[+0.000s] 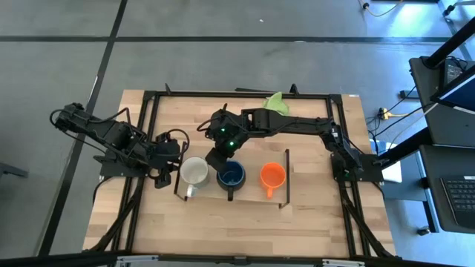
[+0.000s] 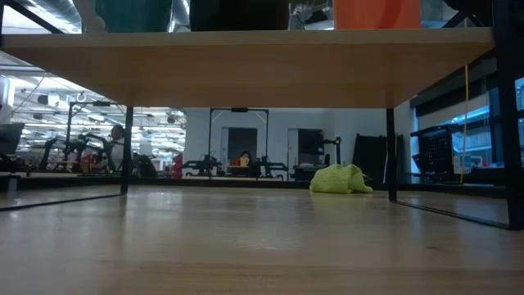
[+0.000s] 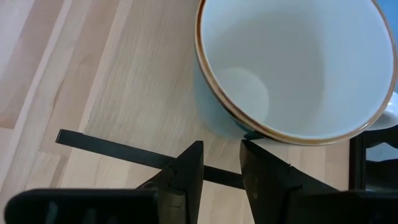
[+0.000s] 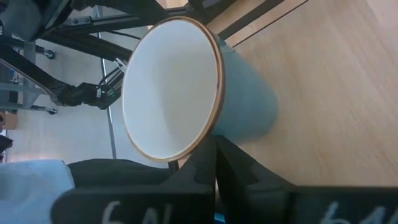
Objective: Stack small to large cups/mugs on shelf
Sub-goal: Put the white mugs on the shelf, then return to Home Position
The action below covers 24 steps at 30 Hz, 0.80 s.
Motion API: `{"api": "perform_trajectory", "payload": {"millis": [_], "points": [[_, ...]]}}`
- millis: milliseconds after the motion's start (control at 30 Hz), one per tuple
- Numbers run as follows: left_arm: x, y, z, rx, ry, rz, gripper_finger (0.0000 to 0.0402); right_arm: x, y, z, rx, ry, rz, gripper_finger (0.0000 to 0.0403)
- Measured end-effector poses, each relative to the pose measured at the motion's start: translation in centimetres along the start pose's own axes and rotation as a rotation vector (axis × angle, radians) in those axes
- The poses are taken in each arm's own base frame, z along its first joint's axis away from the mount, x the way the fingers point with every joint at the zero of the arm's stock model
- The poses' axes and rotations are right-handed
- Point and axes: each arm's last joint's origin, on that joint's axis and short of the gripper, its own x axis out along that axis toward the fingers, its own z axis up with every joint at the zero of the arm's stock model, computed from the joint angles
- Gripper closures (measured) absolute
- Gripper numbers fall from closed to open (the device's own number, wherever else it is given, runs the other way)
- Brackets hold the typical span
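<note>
Three mugs stand upright in a row on the light-wood shelf (image 1: pixel 252 196): the white-grey mug (image 1: pixel 194 172) at the left, the dark blue mug (image 1: pixel 231 176) in the middle, and the orange mug (image 1: pixel 272 176) at the right. My left gripper (image 1: pixel 169 174) is slightly open just left of the white-grey mug (image 3: pixel 292 68), with its fingertips (image 3: pixel 249 149) by the mug's outer wall. My right gripper (image 1: pixel 220 157) is shut in the air above the far left rim of the dark blue mug. Its wrist view looks past that mug onto the white-grey mug (image 4: pixel 186 87). My left gripper: I cannot tell whether one fingertip touches the white-grey mug's outer wall below the rim (image 3: pixel 239 127). My right gripper is shut on nothing, above the dark blue mug's rim (image 4: pixel 143 167) at its far left side. The mug stands upright on the shelf.
Thin black rails (image 1: pixel 286 178) close the shelf's short ends, and one (image 3: pixel 112 148) runs just under my left gripper. A lime-green cloth (image 1: pixel 276 104) lies at the table's far edge and also shows in the low view (image 2: pixel 340 179). There is free wood in front of the shelf.
</note>
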Motion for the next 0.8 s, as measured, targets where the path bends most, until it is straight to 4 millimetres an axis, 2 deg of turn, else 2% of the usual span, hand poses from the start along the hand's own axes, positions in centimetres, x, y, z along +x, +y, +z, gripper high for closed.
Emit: {"api": "perform_trajectory", "payload": {"millis": [267,800], "points": [[0.0,0.0,0.0,0.0,0.0,-0.001,0.0302,-0.1,-0.3,0.3,-0.004,-0.029,-0.02,0.0397],[0.0,0.3,-0.4,0.031,0.043,0.029,0.0302,-1.2,-2.3,1.9,-0.065,-0.102,-0.102,0.0397]]}}
